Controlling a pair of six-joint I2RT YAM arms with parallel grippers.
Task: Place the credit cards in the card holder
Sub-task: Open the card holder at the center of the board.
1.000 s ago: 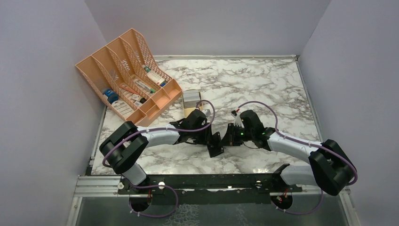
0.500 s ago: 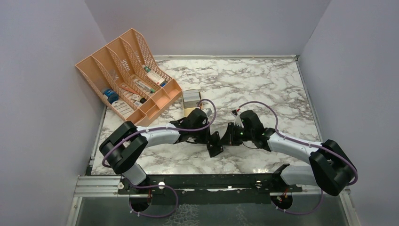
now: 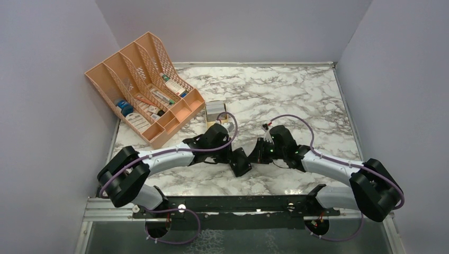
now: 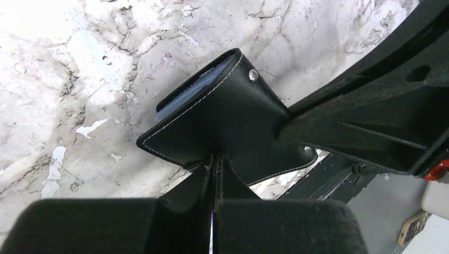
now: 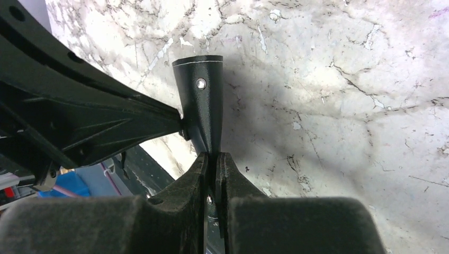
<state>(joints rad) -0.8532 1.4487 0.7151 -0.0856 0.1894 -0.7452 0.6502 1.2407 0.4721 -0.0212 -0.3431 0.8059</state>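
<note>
The black card holder hangs between my two grippers just above the marble table. My left gripper is shut on one stitched flap. My right gripper is shut on the other flap, which has a metal snap. In the left wrist view the holder stands open, with a pale card edge showing inside its pocket. A small open yellow box of pale grey credit cards stands on the table behind my left gripper.
A peach mesh file organiser with labelled bottles and tubes stands at the back left. The marble table stretches to the back and right, with grey walls around it. The black mounting rail runs along the near edge.
My left arm has swung its elbow left and down, and its gripper has shifted slightly nearer. Both grippers still hold the card holder. More of the card box shows.
</note>
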